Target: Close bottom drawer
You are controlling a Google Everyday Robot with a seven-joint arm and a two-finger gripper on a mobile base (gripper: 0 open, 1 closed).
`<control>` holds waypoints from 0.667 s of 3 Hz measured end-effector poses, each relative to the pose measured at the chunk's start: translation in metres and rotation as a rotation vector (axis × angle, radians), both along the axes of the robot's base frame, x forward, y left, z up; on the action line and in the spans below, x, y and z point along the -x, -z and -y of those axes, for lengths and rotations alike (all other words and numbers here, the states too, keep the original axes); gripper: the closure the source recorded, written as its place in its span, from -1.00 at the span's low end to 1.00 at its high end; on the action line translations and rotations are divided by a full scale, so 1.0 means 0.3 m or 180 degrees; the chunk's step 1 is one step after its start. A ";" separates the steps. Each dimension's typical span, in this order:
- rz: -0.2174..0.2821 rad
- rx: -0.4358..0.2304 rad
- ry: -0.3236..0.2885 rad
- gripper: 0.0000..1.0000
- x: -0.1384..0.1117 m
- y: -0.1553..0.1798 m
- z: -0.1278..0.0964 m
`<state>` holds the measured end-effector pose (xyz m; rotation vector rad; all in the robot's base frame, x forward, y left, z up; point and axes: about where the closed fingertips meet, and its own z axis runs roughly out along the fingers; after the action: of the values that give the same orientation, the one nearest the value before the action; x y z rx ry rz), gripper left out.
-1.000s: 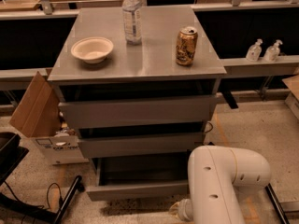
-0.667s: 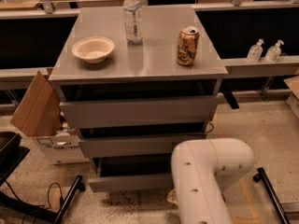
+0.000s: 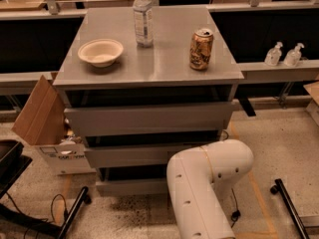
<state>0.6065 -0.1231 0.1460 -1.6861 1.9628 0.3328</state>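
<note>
The bottom drawer (image 3: 130, 186) is the lowest, narrowest grey front of the grey cabinet, in the lower middle of the camera view. Its flat panel stands only a little forward of the cabinet, with a dark gap above it and none of its inner tray visible. My white arm (image 3: 209, 178) bends down in front of the cabinet's lower right and covers the drawer's right end. My gripper is hidden behind and below the arm, somewhere low by that right end.
The mid-sized (image 3: 134, 156) and widest (image 3: 149, 118) drawer fronts sit above. On the cabinet top stand a bowl (image 3: 100, 52), a water bottle (image 3: 143, 16) and a can (image 3: 201, 49). An open cardboard box (image 3: 40, 113) stands to the left. Black legs (image 3: 291, 208) lie on the floor.
The bottom drawer has slid in: its open tray showed before and is now hidden. My arm has moved left and towards the cabinet, and the gripper seen low on the floor side is now hidden.
</note>
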 end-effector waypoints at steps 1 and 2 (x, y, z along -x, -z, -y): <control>-0.0011 -0.0003 0.0055 1.00 -0.077 -0.024 0.018; -0.0014 -0.0020 0.0123 1.00 -0.138 -0.041 0.044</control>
<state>0.6477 -0.1362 0.1583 -1.6428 1.9928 0.3285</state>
